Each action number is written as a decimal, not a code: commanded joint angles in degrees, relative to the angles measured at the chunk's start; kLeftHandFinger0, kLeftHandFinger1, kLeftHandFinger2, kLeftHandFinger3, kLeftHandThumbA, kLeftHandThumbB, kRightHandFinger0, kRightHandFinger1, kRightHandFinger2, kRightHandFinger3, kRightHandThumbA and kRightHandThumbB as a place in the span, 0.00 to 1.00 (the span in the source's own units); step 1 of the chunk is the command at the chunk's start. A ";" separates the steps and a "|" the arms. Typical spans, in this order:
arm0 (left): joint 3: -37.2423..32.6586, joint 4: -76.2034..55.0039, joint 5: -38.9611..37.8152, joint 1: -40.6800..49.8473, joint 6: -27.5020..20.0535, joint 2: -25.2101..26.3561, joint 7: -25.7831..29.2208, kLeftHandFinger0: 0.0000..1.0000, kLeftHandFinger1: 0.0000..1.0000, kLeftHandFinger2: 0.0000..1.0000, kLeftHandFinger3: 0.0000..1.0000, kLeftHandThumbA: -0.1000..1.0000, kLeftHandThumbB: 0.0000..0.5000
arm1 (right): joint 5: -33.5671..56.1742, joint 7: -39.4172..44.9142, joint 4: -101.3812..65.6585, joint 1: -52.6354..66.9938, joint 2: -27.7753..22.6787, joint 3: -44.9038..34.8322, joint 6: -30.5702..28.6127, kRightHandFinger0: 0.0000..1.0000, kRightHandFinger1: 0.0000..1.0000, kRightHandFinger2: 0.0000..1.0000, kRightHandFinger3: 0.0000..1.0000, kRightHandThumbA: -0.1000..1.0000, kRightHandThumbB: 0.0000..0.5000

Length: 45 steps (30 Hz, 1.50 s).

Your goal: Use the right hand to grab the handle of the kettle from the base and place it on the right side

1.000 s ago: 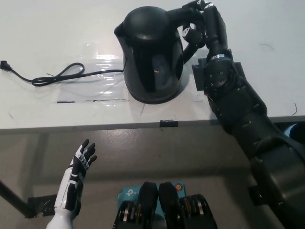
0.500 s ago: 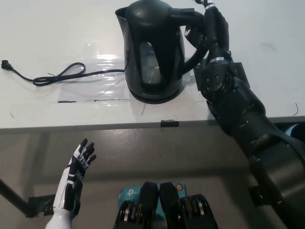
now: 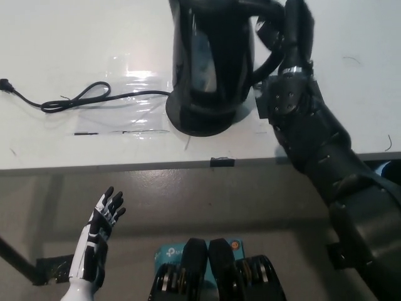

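The black kettle [image 3: 212,56] hangs raised over its round black base [image 3: 199,123] on the white table [image 3: 75,37], its top cut off by the picture's upper edge. My black right hand [image 3: 292,26] is shut on the kettle's handle [image 3: 268,44] at the kettle's right side, with the arm running down to the bottom right. My white left hand [image 3: 100,231] rests open below the table's front edge at the lower left.
The base's black power cord [image 3: 81,99] snakes left across the table to a plug [image 3: 6,85]. A clear taped patch [image 3: 135,94] lies left of the base. A black tape mark [image 3: 222,162] sits on the front edge. White table surface [image 3: 357,75] extends to the right of my arm.
The right hand has lifted the kettle up and slightly right, off the base, so it looms larger and its top leaves the picture. The left hand has barely moved.
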 commanded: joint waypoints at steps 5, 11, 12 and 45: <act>0.23 -0.14 0.45 0.57 -2.05 0.21 -0.28 1.00 1.00 1.00 1.00 1.00 0.94 | -0.47 -5.96 -10.86 -7.27 -5.29 -2.87 -3.28 0.00 0.06 0.58 0.71 0.00 0.18; 0.38 0.29 0.04 0.44 -2.48 0.22 -0.47 1.00 1.00 1.00 1.00 1.00 0.96 | -0.92 -4.57 -11.26 -6.00 -9.16 -3.09 -2.19 0.00 0.03 0.56 0.67 0.00 0.28; 0.37 0.31 0.09 0.41 -2.54 0.21 -0.46 1.00 1.00 1.00 1.00 1.00 0.96 | -0.83 -4.44 -10.82 -5.65 -9.62 -3.11 -2.46 0.00 0.02 0.55 0.66 0.00 0.28; 0.50 1.17 -0.24 1.24 -3.02 0.01 -0.51 1.00 1.00 1.00 1.00 1.00 0.96 | 3.82 19.85 -1.48 8.73 -12.29 1.21 -1.57 1.00 1.00 1.00 1.00 0.49 0.88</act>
